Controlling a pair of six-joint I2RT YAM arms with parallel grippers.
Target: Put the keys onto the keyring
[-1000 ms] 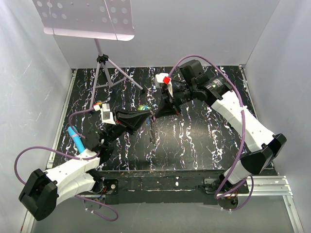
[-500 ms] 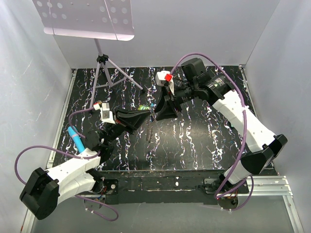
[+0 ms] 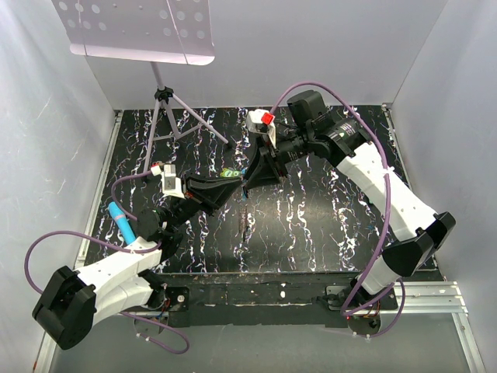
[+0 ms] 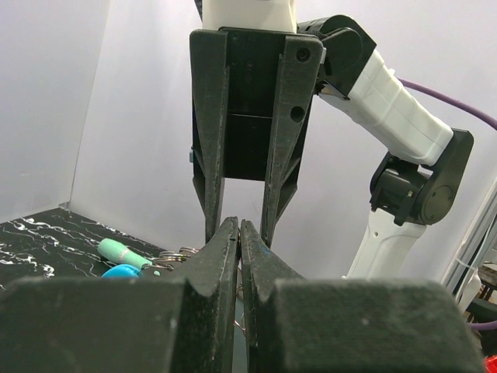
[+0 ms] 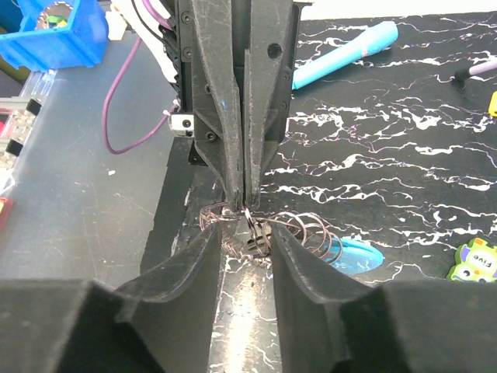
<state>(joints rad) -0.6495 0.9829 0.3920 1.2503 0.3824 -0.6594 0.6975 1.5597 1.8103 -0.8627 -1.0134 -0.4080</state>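
Observation:
My left gripper (image 3: pixel 239 187) is shut on the thin wire of the keyring (image 5: pixel 311 230), pinched at its fingertips (image 5: pixel 233 194). Loops of wire trail off to a bright blue piece (image 5: pixel 356 254). My right gripper (image 3: pixel 250 182) meets it tip to tip and is open. Its fingers (image 5: pixel 194 264) stand either side of a small dark piece (image 5: pixel 256 245) hanging from the wire, and I cannot tell whether they touch it. In the left wrist view my shut left gripper (image 4: pixel 239 227) has wire between its pads, with a teal-headed key (image 4: pixel 123 252) and a blue head (image 4: pixel 120 272) to the left.
A teal marker (image 3: pixel 120 221) lies at the mat's left edge. A bright green lumpy toy (image 5: pixel 474 261) sits near the grippers, and a small orange-yellow piece (image 5: pixel 493 102) lies beyond it. A tripod stand (image 3: pixel 166 116) rises at the back left. A blue bin (image 5: pixel 54 31) stands off the mat.
My right gripper has gone from shut to open and shifted slightly toward the back. The chain that hung below the grippers still shows there. The left gripper stays shut.

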